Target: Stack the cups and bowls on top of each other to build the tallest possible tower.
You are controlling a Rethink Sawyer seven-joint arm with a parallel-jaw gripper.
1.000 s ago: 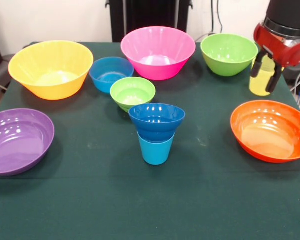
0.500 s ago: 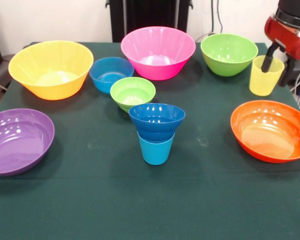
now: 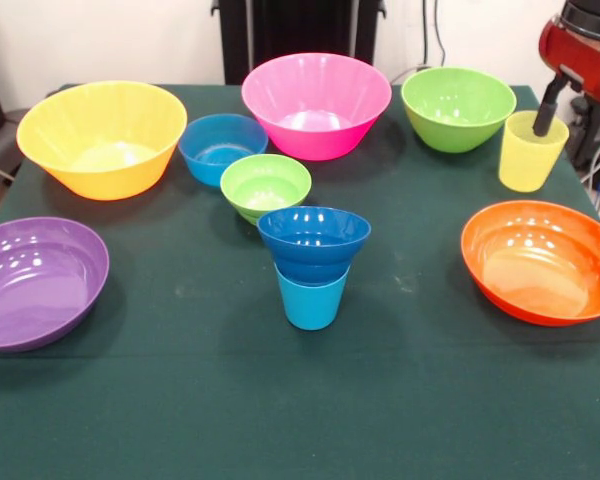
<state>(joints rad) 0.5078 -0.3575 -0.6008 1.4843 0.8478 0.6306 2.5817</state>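
A dark blue bowl [image 3: 313, 240] sits on a light blue cup [image 3: 311, 300] at the table's middle, forming a short tower. The yellow cup [image 3: 530, 155] stands upright at the right, near the far edge. My gripper [image 3: 570, 122] hangs just above and to the right of it. Its fingers are apart, with the left finger [image 3: 550, 105] reaching over the cup's rim and the other outside to the right. It holds nothing. A small lime green bowl [image 3: 265, 185] and a light blue bowl [image 3: 222, 148] sit behind the tower.
Larger bowls ring the table: yellow-orange [image 3: 100, 140] far left, pink [image 3: 316, 105] far middle, green [image 3: 457, 108] far right beside the yellow cup, purple [image 3: 35, 280] near left, orange [image 3: 540, 262] near right.
My gripper has risen and shifted right from straddling the yellow cup to above its rim. The cup stays on the table.
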